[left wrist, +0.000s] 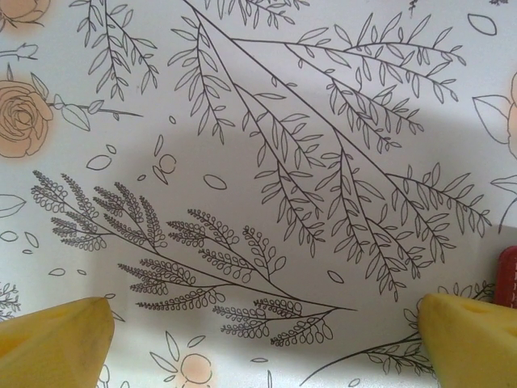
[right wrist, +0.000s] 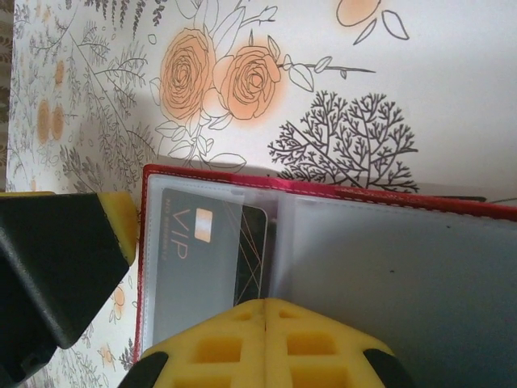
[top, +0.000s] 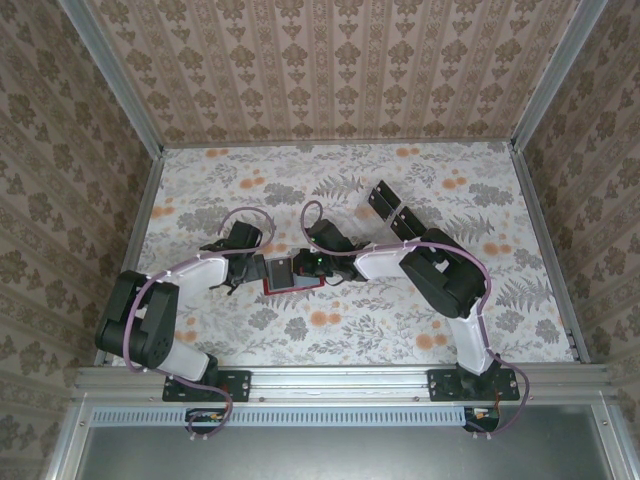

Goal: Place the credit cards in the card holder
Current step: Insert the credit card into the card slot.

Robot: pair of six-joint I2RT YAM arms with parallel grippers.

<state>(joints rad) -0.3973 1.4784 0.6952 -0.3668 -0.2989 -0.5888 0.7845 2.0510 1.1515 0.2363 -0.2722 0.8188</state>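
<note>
The red card holder (right wrist: 339, 196) lies open on the floral tablecloth, its clear pockets facing up. One black credit card (right wrist: 194, 259) marked VIP sits most of the way inside the left pocket, its right edge still outside the sleeve. My right gripper (right wrist: 266, 305) is shut, yellow fingertips together over that card's near edge. My left gripper (left wrist: 262, 339) stands wide open over bare cloth, with the holder's red edge (left wrist: 509, 279) just beyond its right finger. From above, both grippers meet at the card holder (top: 290, 282). Four more black credit cards (top: 384, 197) sit at the back.
A clear plastic tray (top: 397, 212) holds the other cards behind the right arm. One finger of the left gripper (right wrist: 56, 259) stands close against the holder's left edge. Patterned walls enclose the table on three sides.
</note>
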